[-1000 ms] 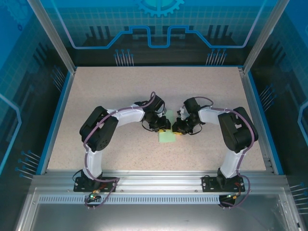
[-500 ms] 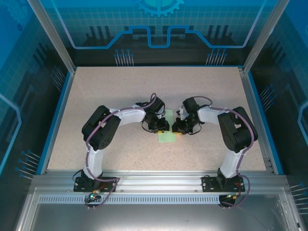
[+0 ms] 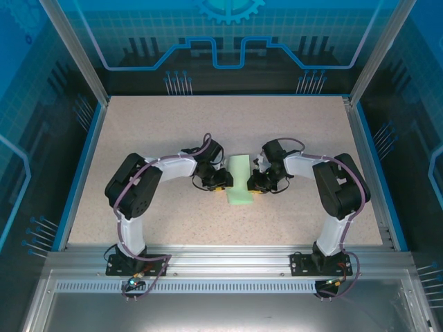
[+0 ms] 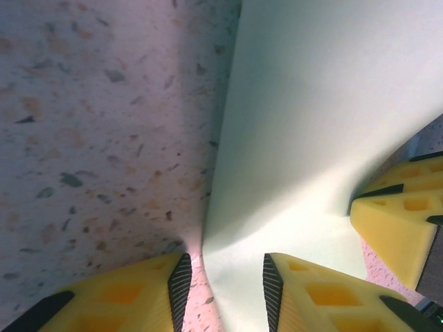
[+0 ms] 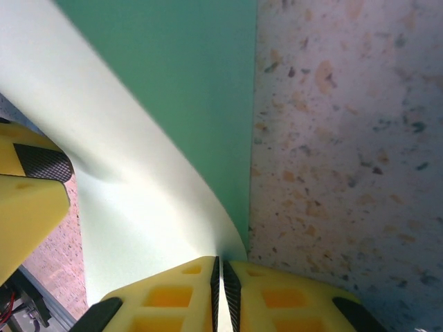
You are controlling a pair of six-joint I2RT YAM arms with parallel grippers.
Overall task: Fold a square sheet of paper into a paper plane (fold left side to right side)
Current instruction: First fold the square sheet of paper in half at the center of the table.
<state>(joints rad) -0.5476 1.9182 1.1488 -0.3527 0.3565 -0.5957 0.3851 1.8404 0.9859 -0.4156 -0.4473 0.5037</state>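
Mint-green and single, the square sheet of paper (image 3: 239,181) lies on the speckled surface (image 3: 173,124) as a narrow doubled strip, directly between the two arms. The right jaws are closed on its right edge, yellow fingertips (image 5: 273,297) pinching the paper where its pale upper layer (image 5: 138,207) curls up. The left jaws, just beside the left edge, stand partly parted and grip nothing; the paper shows through the gap between their dark pads (image 4: 181,283).
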